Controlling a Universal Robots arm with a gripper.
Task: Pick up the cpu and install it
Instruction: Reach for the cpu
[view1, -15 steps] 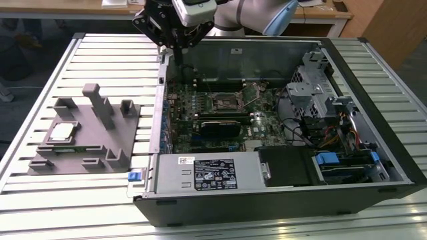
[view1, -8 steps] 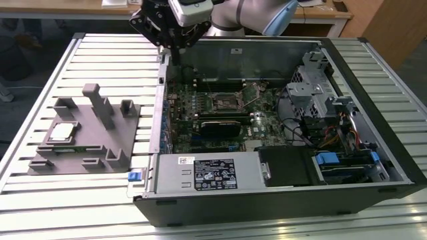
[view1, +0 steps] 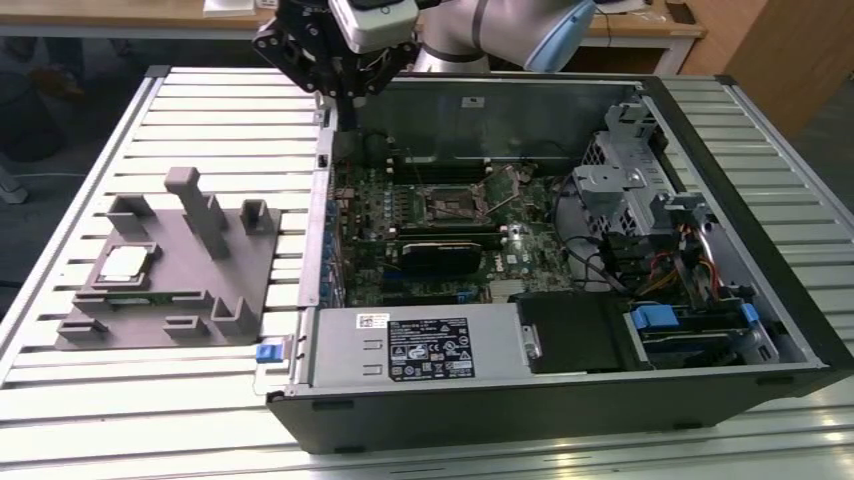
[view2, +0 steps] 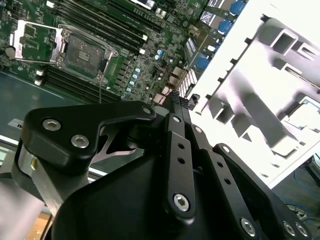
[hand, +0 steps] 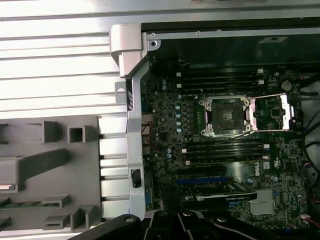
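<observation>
The work surface is a slatted metal table (view1: 200, 120), with desks in the background. On it an open computer case (view1: 561, 420) lies on its side, its motherboard (view1: 387, 215) facing up. On the exterior view's left, just beside the case, sits a grey plastic fixture (view1: 200, 220) with upright blocks. The cpu (view1: 123, 263) lies flat in a recess of this fixture, pale metal top upward, on the side away from the case. Nothing touches it. My gripper (view1: 343, 112) hangs above the far corner of the case on the exterior view's left, over the wall that separates the motherboard from the table. In the second wrist view the gripper (view2: 176, 99) tapers to a narrow tip; I judge that its fingers are brought together and carry nothing. The gripper is well apart from the cpu, with the upright blocks of the fixture between the two. The cpu socket (hand: 226, 116) lies near the middle of the motherboard. In the first wrist view its metal retaining frame (hand: 282, 112) is swung aside, and the dark square inside the socket appears bare. Task status, as I judge it: pickup is not done, because the cpu sits in the fixture and my gripper is empty. Installation is not done, because the socket is open and holds no chip. Both steps of the task remain.
</observation>
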